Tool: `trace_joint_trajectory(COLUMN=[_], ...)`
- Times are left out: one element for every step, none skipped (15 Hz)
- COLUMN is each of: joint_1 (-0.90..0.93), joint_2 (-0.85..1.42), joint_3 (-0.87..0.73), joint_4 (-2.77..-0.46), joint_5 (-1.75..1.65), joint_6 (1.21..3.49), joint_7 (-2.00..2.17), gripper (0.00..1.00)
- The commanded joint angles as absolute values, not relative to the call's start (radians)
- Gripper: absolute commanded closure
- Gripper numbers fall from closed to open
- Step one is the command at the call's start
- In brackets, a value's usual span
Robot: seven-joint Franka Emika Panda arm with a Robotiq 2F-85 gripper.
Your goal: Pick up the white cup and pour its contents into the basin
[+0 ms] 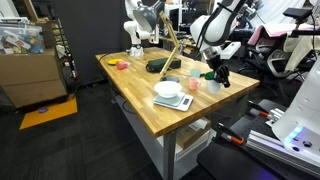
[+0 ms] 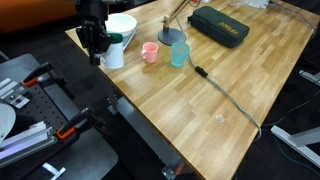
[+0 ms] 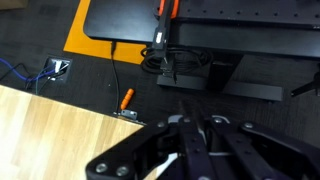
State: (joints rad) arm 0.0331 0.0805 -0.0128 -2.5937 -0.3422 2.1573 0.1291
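Observation:
The white cup (image 2: 115,54) is held in the air near the table's corner, beside the white bowl (image 2: 122,24). My gripper (image 2: 97,50) is right against the cup's side in that exterior view and shows at the table's edge in the exterior view (image 1: 214,74). In the wrist view my fingers (image 3: 188,150) are close together, with slivers of white between them. They look shut on the cup's handle. The dark green-black case (image 1: 159,65) lies farther along the table and also shows in the exterior view (image 2: 220,27).
A pink cup (image 2: 150,52) and a teal cup (image 2: 179,52) stand between the white cup and the case. The white bowl sits on a flat white base (image 1: 172,102). A small yellow dish (image 1: 120,65) lies at the far end. A thin lamp arm (image 1: 172,40) leans over the table.

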Motion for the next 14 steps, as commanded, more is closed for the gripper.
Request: trace_joint_trajectory(joint_1=[-0.002,-0.008,-0.014,-0.001,-0.004,-0.006,-0.006,-0.006,-0.006,-0.006,-0.006,-0.013,-0.024,-0.038], joint_2=[0.088,0.100,0.117,0.091,0.099,0.106,0.112,0.115,0.115,0.115,0.115,0.129,0.138,0.151], joint_3=[-0.033,-0.038,-0.042,-0.038,-0.041,-0.042,-0.042,-0.043,-0.043,-0.043,-0.043,-0.050,-0.059,-0.071], joint_4=[-2.586,-2.579,-2.572,-2.586,-2.583,-2.579,-2.576,-2.575,-2.575,-2.575,-2.575,-2.557,-2.544,-2.525], joint_5=[-0.230,-0.192,-0.146,-0.205,-0.179,-0.168,-0.165,-0.165,-0.164,-0.164,-0.164,-0.145,-0.124,-0.094], joint_6=[2.194,2.210,2.240,2.201,2.216,2.222,2.226,2.227,2.227,2.227,2.227,2.225,2.226,2.229], joint_7=[0.180,0.192,0.193,0.174,0.178,0.181,0.184,0.186,0.188,0.190,0.190,0.209,0.218,0.221], gripper=[0.98,0.98,0.98,0.91,0.91,0.91,0.91,0.91,0.91,0.91,0.98,0.98,0.98,0.98])
